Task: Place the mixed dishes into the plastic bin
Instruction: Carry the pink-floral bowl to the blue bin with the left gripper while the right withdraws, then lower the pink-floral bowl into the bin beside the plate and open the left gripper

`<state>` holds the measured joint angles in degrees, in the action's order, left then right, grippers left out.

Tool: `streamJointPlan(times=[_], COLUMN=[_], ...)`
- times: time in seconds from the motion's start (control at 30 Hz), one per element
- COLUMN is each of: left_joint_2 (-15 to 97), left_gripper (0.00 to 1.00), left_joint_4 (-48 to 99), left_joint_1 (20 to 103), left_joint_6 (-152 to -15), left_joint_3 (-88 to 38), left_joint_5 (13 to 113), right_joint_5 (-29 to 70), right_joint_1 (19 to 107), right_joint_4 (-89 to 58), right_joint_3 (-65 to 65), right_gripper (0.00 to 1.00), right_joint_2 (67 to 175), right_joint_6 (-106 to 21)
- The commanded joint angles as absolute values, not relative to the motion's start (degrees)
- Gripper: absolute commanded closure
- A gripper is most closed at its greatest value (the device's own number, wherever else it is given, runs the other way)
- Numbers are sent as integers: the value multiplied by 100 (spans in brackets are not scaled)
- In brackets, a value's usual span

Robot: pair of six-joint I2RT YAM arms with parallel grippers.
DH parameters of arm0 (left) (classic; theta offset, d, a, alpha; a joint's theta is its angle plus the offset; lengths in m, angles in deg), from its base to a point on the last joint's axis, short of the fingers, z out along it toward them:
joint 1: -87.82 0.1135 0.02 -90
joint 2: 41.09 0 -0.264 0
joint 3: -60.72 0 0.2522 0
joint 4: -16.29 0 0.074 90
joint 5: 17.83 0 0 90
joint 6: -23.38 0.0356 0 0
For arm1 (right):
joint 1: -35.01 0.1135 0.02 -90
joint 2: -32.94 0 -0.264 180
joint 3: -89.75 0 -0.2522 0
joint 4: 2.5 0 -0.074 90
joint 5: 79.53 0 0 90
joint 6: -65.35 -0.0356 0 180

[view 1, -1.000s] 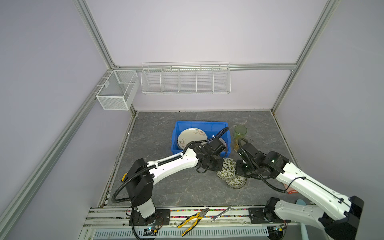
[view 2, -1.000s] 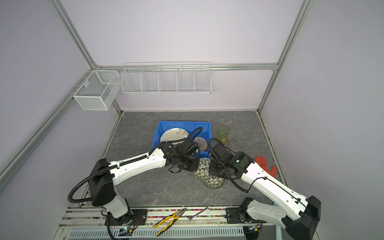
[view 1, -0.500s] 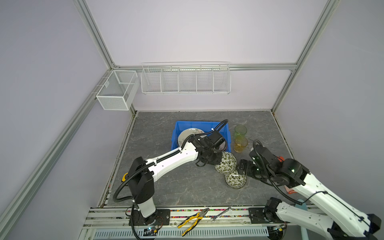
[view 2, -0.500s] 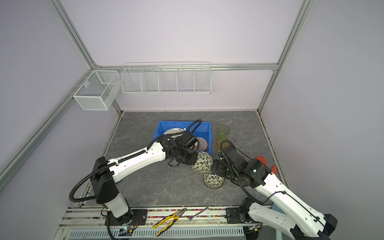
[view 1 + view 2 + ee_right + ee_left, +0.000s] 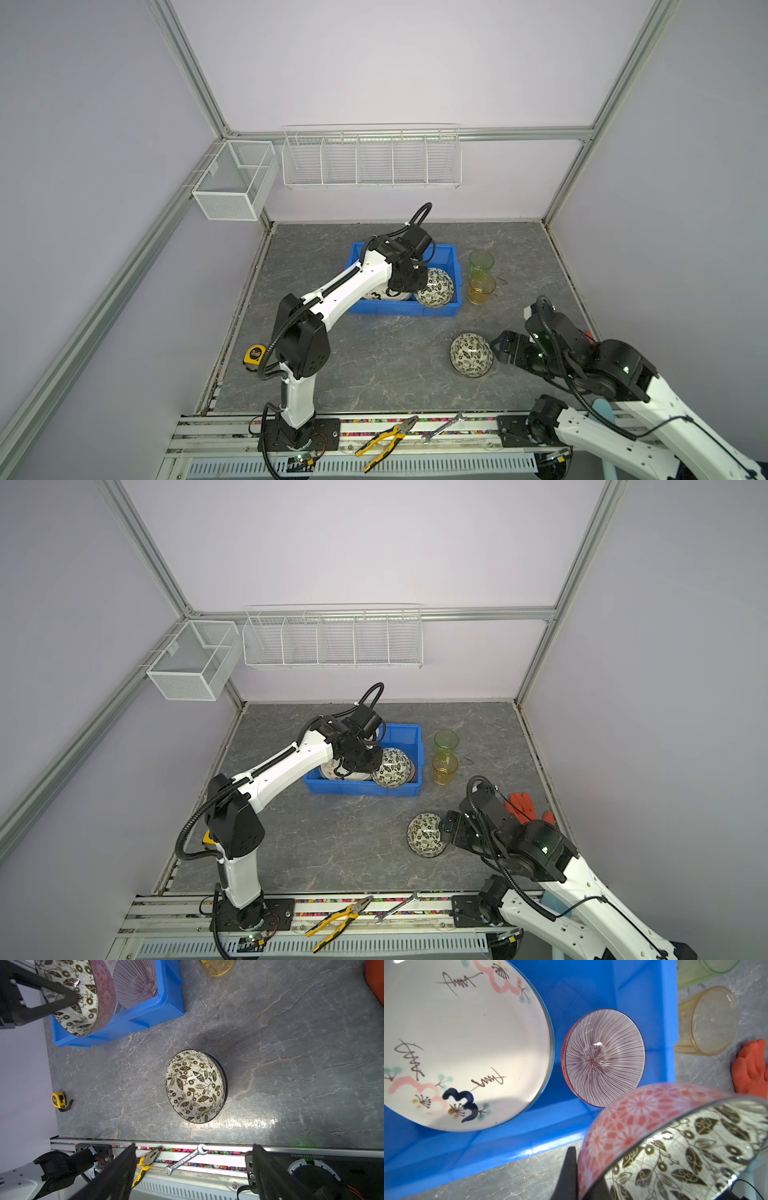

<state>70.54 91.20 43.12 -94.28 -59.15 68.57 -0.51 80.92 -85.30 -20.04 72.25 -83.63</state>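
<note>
**L gripper** (image 5: 417, 283), over the near right corner of the plastic bin (image 5: 399, 310): fingers (image 5: 569, 1169) clenched on the rim of bowl A (image 5: 435, 287) (leaf print inside, pink-red pattern outside). L wrist view shows one finger against the outer wall and the other inside the bowl. Bowl A is held tilted, partly over the bin's front wall; whether it touches the bin cannot be told. Inside the bin, per L wrist view: cream floral plate (image 5: 467, 1032) and, beside it, striped bowl (image 5: 604, 1057). **R gripper** (image 5: 193, 1146): fingers (image 5: 121, 1167) spread wide, grasping nothing. Bowl B (image 5: 195, 1085), also leaf-printed, sits upright on the grey tabletop (image 5: 291, 1064) ahead of the R fingers, w/ no contact in R wrist view. In both top views bowl B lies just beside the fingertips, well apart from the bin. Green glass (image 5: 481, 262) and amber glass (image 5: 482, 287) stand on the tabletop just right of the bin, outside it.
</note>
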Motion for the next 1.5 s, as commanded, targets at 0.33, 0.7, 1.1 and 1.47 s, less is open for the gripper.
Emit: streamJointPlan(times=[0.33,0.7,1.1,1.47], left_joint_2=[8485,9101,9382,9347], left_gripper=[100,100,92,75], left_joint_4=[9851,9979,10014,10124], left_joint_1=[4379,4397,4410,4406], left_joint_6=[-9003,-8948,-8923,-8978], left_joint_3=[-7833,-8309,-8448,-8476], left_joint_5=[6884,7007,6980,6947], right_joint_5=[-205,-332,-362,-377], right_joint_1=[8126,8124,8124,8129], right_joint_4=[-8748,-8937,-8998,-9026], right_joint_3=[-2213,-2286,-2407,-2397], right_gripper=[12,12,12,12], right_joint_2=[7106,6963,6846,6821], right_joint_6=[-8681,-8836,-8976,-9007])
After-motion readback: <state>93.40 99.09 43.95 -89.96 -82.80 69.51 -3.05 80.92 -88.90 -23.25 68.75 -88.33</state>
